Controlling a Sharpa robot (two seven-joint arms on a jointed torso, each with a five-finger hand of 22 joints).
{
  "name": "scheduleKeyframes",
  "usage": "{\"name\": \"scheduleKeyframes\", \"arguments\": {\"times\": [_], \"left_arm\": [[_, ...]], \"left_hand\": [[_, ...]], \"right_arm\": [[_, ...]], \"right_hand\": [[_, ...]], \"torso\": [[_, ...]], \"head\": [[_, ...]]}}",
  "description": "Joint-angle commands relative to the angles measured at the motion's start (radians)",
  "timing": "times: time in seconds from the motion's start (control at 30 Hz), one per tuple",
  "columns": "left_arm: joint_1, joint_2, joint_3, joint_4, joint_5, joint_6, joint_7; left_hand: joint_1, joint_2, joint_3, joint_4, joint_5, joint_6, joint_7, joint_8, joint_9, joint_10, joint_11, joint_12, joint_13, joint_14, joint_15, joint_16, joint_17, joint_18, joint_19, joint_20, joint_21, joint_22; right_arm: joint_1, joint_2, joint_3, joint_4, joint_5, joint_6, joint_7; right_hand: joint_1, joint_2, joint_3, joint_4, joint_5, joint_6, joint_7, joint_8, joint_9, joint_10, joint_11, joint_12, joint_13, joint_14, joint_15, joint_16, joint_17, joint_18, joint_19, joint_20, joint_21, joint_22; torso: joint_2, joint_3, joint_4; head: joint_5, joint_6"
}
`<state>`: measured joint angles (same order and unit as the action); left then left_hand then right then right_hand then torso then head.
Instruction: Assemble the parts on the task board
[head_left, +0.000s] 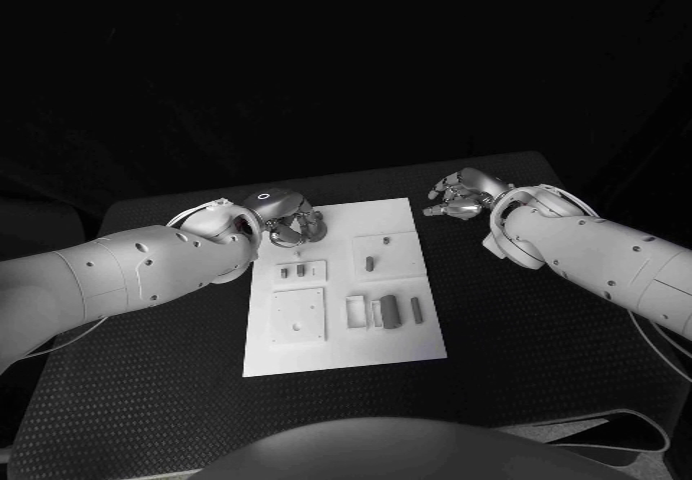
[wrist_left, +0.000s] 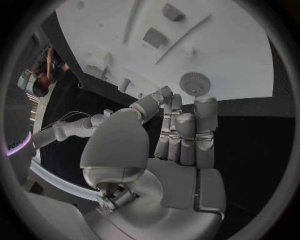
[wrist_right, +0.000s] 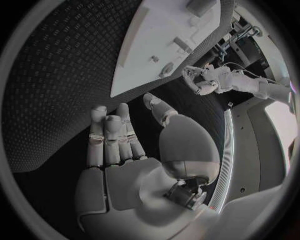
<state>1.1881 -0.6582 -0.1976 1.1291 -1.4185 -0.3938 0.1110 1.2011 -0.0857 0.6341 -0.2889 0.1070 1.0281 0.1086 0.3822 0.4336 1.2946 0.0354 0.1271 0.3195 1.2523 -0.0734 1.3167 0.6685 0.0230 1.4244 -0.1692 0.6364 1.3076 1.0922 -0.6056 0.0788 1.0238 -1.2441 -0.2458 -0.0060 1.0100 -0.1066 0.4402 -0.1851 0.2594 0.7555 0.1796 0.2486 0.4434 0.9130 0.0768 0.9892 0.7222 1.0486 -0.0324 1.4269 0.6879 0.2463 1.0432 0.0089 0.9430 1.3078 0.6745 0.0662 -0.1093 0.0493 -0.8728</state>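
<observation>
On the near half of the white board (head_left: 343, 340) the grey parts (head_left: 384, 310) lie flat in a row, probably laid out ready for picking. Farther, the left hand (head_left: 286, 218) hovers at the board's far left corner, fingers nearly closed and empty, a round toothed part (wrist_left: 194, 83) just beyond its fingertips (wrist_left: 204, 106). The right hand (head_left: 464, 195), off the far right corner, is open.

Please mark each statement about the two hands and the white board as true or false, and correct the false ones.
1. The left hand is at the far left corner of the task board. True.
2. The right hand holds a grey part. False: it holds nothing.
3. The right hand is over the board's middle. False: it is beyond the far right corner, over the black table.
4. Grey parts lie on the board. True.
</observation>
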Motion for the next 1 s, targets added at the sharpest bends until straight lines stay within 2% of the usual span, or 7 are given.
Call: {"name": "scheduleKeyframes", "arguments": {"times": [0.03,0.17,0.33,0.4,0.63,0.67,1.0], "left_arm": [[0.0,-0.011,-0.001,0.012,0.004,0.009,-0.003],[0.0,-0.03,-0.004,0.019,-0.013,0.008,-0.006],[0.0,-0.049,-0.007,0.022,-0.021,0.002,-0.009],[0.0,-0.051,-0.009,0.021,-0.027,0.001,-0.01],[-0.002,-0.045,-0.035,0.013,-0.054,0.0,-0.01],[-0.003,-0.044,-0.037,0.011,-0.059,-0.001,-0.01],[-0.018,-0.029,-0.038,-0.021,-0.078,-0.001,-0.011]], "left_hand": [[-0.005,0.004,0.005,0.002,0.003,0.003,0.002,0.003,0.002,0.007,-0.001,0.001,0.001,0.005,-0.005,-0.006,-0.001,0.153,0.007,-0.003,0.006,0.017],[-0.005,0.003,0.005,0.001,0.003,0.003,0.002,0.003,0.002,0.007,-0.001,0.0,0.002,0.005,-0.005,-0.006,-0.001,0.153,0.007,-0.004,0.006,0.017],[-0.004,0.002,0.005,0.001,0.003,0.003,0.002,0.003,0.002,0.007,-0.002,0.0,0.002,0.005,-0.005,-0.007,-0.001,0.153,0.007,-0.004,0.006,0.017],[-0.004,0.001,0.005,0.0,0.003,0.003,0.002,0.003,0.002,0.007,-0.002,0.0,0.002,0.005,-0.005,-0.007,-0.001,0.153,0.007,-0.004,0.006,0.017],[-0.003,-0.001,0.006,0.0,0.002,0.004,0.002,0.002,0.003,0.007,-0.002,-0.001,0.003,0.005,-0.005,-0.008,-0.001,0.152,0.006,-0.004,0.006,0.017],[-0.003,-0.002,0.006,0.0,0.002,0.004,0.002,0.002,0.003,0.007,-0.002,-0.001,0.003,0.005,-0.006,-0.008,-0.001,0.152,0.006,-0.004,0.006,0.017],[0.0,-0.006,0.008,0.0,0.002,0.003,0.002,0.001,0.004,0.007,-0.001,-0.004,0.004,0.004,-0.005,-0.009,-0.001,0.151,0.004,-0.004,0.005,0.018]], "right_arm": [[0.0,-0.002,0.0,0.003,-0.007,0.007,0.007],[0.0,-0.004,0.0,0.004,-0.007,0.007,0.007],[0.0,-0.007,0.0,0.005,-0.007,0.007,0.006],[0.0,-0.008,0.0,0.005,-0.007,0.007,0.006],[0.0,-0.005,0.0,0.004,-0.007,0.007,0.006],[0.0,-0.005,0.0,0.004,-0.007,0.007,0.007],[0.0,-0.005,0.0,0.003,-0.007,0.007,0.007]], "right_hand": [[-0.011,0.0,0.0,0.001,-0.001,0.003,0.008,0.006,-0.001,-0.008,-0.002,0.007,-0.001,-0.007,-0.002,-0.004,-0.001,0.015,-0.001,-0.004,-0.004,0.016],[-0.011,0.0,0.0,0.001,-0.001,0.003,0.008,0.006,-0.002,-0.008,-0.002,0.007,-0.001,-0.007,-0.002,-0.004,-0.001,0.015,-0.001,-0.004,-0.004,0.016],[-0.011,0.0,0.0,0.001,-0.001,0.003,0.008,0.006,-0.002,-0.008,-0.002,0.007,-0.001,-0.007,-0.002,-0.004,-0.001,0.015,-0.001,-0.004,-0.004,0.016],[-0.011,0.0,0.0,0.001,-0.001,0.003,0.008,0.006,-0.002,-0.008,-0.002,0.007,-0.001,-0.007,-0.002,-0.004,-0.001,0.015,-0.001,-0.004,-0.004,0.016],[-0.011,0.0,0.0,0.001,-0.001,0.003,0.008,0.006,-0.002,-0.008,-0.002,0.007,-0.001,-0.007,-0.002,-0.004,-0.001,0.015,-0.001,-0.004,-0.004,0.016],[-0.011,0.0,0.0,0.0,-0.001,0.003,0.008,0.006,-0.002,-0.008,-0.002,0.007,-0.001,-0.007,-0.002,-0.004,-0.001,0.015,-0.001,-0.004,-0.004,0.016],[-0.011,0.0,0.0,0.001,-0.001,0.003,0.008,0.006,-0.002,-0.008,-0.002,0.007,-0.001,-0.007,-0.002,-0.004,-0.001,0.015,-0.001,-0.004,-0.004,0.016]], "torso": [[0.001,-0.002,0.0013],[0.001,-0.0026,0.0013],[0.001,-0.001,0.0],[0.001,-0.0017,0.001],[0.002,-0.0014,-0.0013],[0.002,-0.0001,-0.0024],[0.001,0.0023,-0.0028]], "head": [[0.001,0.0],[0.005,0.0],[0.009,0.0],[0.013,0.0],[0.019,0.0],[0.02,0.0],[0.021,0.0]]}}
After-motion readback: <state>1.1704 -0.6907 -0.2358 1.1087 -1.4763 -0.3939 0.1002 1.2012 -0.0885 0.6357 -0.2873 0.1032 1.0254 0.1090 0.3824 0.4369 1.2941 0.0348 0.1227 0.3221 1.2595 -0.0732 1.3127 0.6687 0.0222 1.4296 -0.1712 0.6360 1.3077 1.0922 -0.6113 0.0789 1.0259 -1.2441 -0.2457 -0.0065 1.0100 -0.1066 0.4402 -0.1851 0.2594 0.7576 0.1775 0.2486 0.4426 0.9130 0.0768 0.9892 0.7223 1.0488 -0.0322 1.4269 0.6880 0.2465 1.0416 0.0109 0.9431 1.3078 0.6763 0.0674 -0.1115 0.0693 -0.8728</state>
